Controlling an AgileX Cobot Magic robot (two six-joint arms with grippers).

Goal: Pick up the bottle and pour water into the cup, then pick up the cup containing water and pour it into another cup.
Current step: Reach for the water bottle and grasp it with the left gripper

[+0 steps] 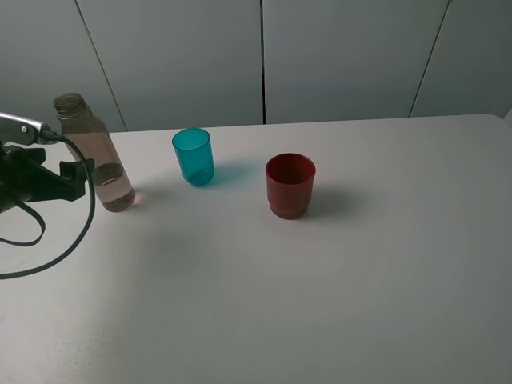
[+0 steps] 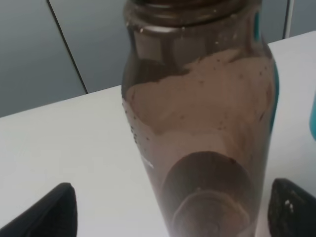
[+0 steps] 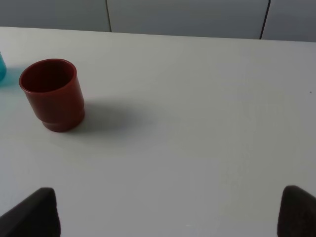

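The bottle (image 1: 100, 148) stands upright near the far left of the white table (image 1: 360, 280), tall, slim and smoky grey-brown, with a threaded neck open at the top. Up close in the left wrist view, small droplets speckle its clear wall and its round base shows through the plastic. The left gripper (image 2: 170, 212) is spread wide with the bottle between its two dark fingers (image 2: 49, 212). One finger sits well off the bottle's side and the other just beside it, so nothing is clamped. A black cable (image 1: 80, 232) loops from that arm down over the tabletop. The teal cup (image 1: 193, 156) stands upright to the right of the bottle, close to the table's far edge, apart from it. The red cup (image 1: 290, 186) is further right and a little nearer the camera, also upright, its stepped base on the table and its inside dark. The two cups are near each other but do not touch. The right gripper (image 3: 166, 212) hangs released over bare tabletop — its fingertips are far apart with nothing between them, and the red cup is well off to one side. Grey wall panels (image 1: 344, 56) close the scene behind.
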